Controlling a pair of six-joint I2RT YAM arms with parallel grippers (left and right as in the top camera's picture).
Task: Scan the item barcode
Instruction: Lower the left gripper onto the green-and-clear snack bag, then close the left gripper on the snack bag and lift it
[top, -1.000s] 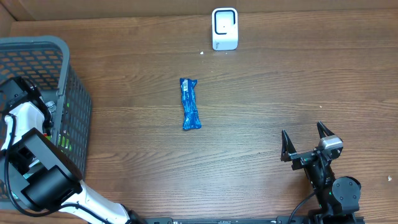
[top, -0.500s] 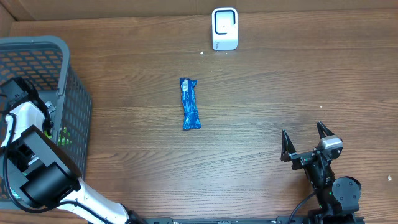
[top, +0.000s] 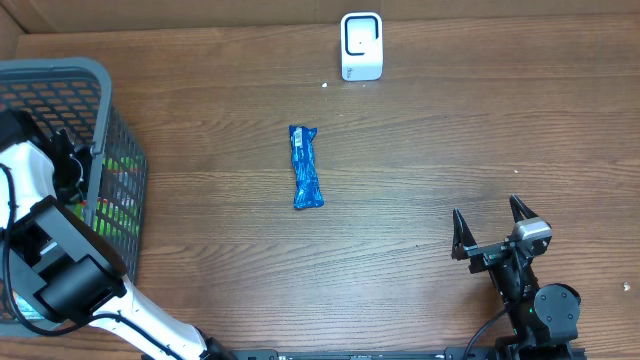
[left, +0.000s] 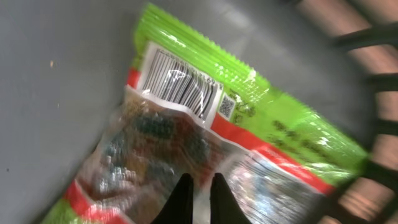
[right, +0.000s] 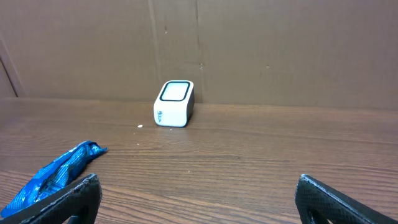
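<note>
Two robot arms, left arm (top: 60, 275) and right arm (top: 535, 300); one grey basket (top: 100, 75); one green packet (left: 280, 124); one blue packet (top: 306, 167); one white scanner (top: 361, 46).

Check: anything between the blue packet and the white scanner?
Overhead view: bare table between blue packet and scanner, except a tiny white speck.

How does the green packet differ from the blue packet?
The green packet is broad and shows its barcode; the blue packet is narrow and shows none. The green one is in the basket, pinched by the left gripper; the blue one lies untouched on the table. Both are shiny.
</note>
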